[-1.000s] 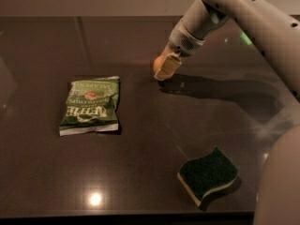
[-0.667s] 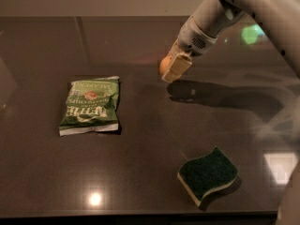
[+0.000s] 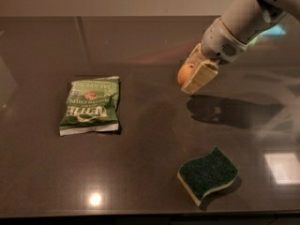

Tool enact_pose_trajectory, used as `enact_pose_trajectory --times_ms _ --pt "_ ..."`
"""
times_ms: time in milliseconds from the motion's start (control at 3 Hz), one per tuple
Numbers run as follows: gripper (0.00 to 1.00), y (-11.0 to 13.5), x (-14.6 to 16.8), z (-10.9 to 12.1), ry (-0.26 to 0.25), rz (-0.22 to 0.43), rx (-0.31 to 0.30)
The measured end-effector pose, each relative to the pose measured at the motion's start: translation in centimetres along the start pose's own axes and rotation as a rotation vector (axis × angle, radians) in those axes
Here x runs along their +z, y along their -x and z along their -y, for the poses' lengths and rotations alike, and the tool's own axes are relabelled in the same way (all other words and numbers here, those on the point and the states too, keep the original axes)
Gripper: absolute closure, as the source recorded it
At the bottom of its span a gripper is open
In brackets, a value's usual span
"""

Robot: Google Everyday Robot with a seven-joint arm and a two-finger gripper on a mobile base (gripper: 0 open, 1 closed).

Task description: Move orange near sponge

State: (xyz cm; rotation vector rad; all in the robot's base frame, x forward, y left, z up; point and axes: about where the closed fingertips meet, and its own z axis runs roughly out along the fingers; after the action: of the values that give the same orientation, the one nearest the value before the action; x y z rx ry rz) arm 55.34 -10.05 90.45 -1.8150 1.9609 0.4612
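Observation:
The orange is a small round fruit held between the tan fingers of my gripper, lifted above the dark tabletop right of centre. The gripper is shut on it, and its shadow lies on the table just below and to the right. The sponge, dark green on top with a pale yellow foam layer and wavy edges, lies flat near the front edge, well below the gripper and apart from it.
A flat green chip bag lies at the left of the dark glossy table. My white arm reaches in from the upper right. The table's front edge runs just below the sponge.
My gripper has lifted with the orange and moved to the right and toward the front, closer to the sponge. The chip bag and the sponge have not moved.

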Motion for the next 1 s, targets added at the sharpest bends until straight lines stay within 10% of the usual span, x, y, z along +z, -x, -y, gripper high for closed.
enact_pose_trajectory --times_ms 1000 --pt "1.0 -4.8 -1.7 -6.5 -0.045 0.001 0.074"
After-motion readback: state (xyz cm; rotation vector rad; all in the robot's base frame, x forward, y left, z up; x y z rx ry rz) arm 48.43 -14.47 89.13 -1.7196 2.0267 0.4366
